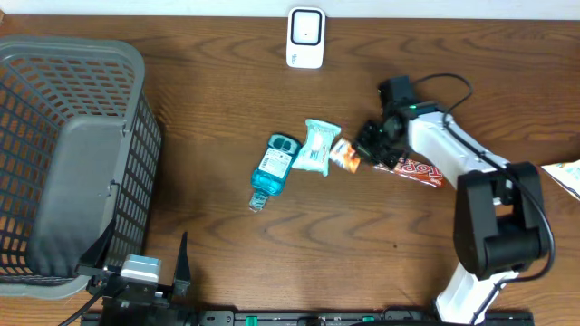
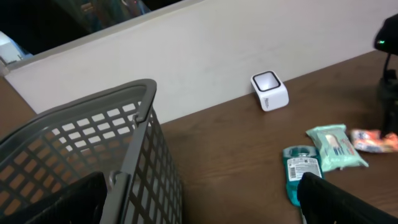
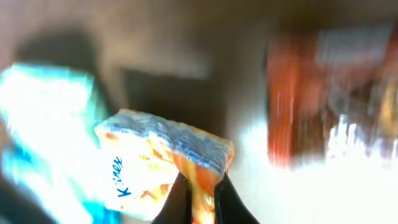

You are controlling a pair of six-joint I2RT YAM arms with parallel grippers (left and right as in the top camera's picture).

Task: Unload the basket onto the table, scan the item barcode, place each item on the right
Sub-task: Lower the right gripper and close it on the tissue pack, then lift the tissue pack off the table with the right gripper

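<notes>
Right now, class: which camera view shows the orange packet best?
Right wrist: the orange packet is close up, pinched by the right gripper, though blurred. Overhead shows it small beside the wipes pack; left wrist, tiny at the edge.

Grey lattice basket [image 1: 82, 45], white scanner [image 1: 305, 38], teal bottle [image 1: 275, 163], orange-white packet [image 3: 155, 155] (blue lettering), red wrapper [image 1: 419, 170].

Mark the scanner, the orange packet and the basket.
scanner [image 1: 305, 38], overhead view, middle of its white face.
orange packet [image 3: 149, 165], right wrist view, its printed front.
basket [image 1: 82, 47], overhead view, its far rim.
</notes>
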